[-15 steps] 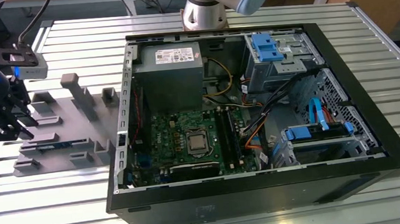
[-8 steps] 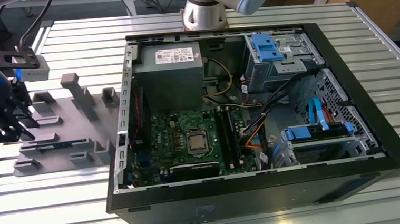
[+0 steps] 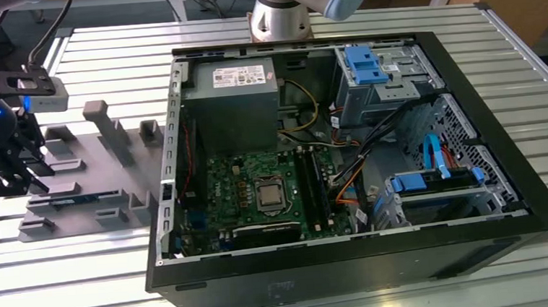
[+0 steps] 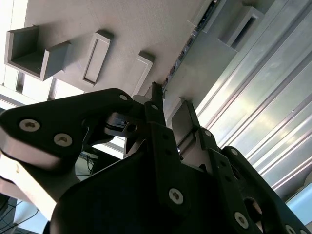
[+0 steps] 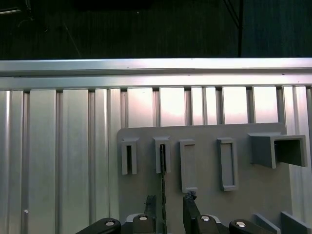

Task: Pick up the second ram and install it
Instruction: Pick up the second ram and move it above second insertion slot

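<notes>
The gripper (image 5: 170,196) is hovering over the grey fixture (image 5: 204,204), which is lying flat on the slatted metal tabletop (image 5: 58,161). Its jaws are standing apart, released and grasping nothing. The second ram (image 5: 162,190) is standing on edge on the fixture and is showing as a thin dark line in the first wrist view. One end is sitting in the slot of one of the fixture's upright blocks (image 5: 162,153), and the stick is running from there back under the gripper.

The two dark fingers (image 5: 190,207) are straddling the ram, one on each side. One finger is sitting just beside the ram. The other is standing further off, with bare fixture base showing between it and the ram. Neither finger is visibly pressing on the board.

In the second wrist view the ram's edge, dotted with tiny parts, is running along the fixture base towards the fingertips.

In the exterior view the gripper is hanging over the side of the fixture away from the open computer case (image 3: 351,155). The case is lying on the tabletop just beside the fixture, with the green motherboard (image 3: 247,188) exposed inside it. The ram is on the fixture, well apart from the motherboard.
</notes>
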